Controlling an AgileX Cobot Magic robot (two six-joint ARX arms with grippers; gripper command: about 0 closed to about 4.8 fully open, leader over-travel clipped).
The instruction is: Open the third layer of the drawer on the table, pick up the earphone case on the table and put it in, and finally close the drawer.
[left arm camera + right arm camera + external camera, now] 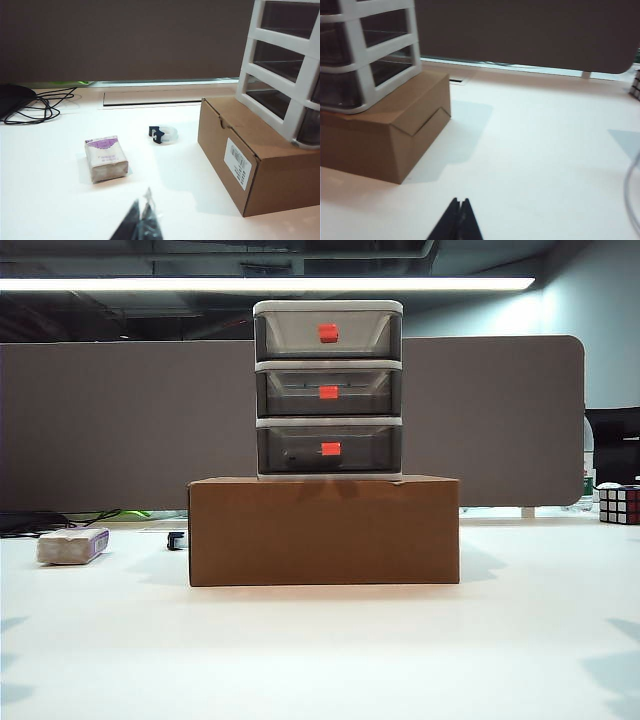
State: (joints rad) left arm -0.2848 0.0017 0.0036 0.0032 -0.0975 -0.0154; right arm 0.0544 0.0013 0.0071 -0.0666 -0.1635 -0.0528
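Nearest the lens in each wrist view is a gripper tip. The left gripper (142,220) shows its fingers pressed together with nothing between them; the right gripper (457,220) is likewise clenched and empty. Neither arm appears in the exterior view.

Ahead of the right gripper and to one side sits the cardboard box (385,135) on the table (545,150), with the drawer (365,50) standing on top of it. All three tiers are pushed in. The third layer (329,449) is the lowest tier — its red-orange handle (331,449) is the only evident place to take hold.

Judgement: the unit looks like light plastic resting loose on the box, so a pull on the handle may drag the whole unit forward; the small handle offers little purchase.

Beyond the left gripper lie an off-white block with a purple end (105,158) and a small dark-and-clear item (164,135). The earphone case cannot be identified in any view — its smooth rounded shell would likely be slippery.
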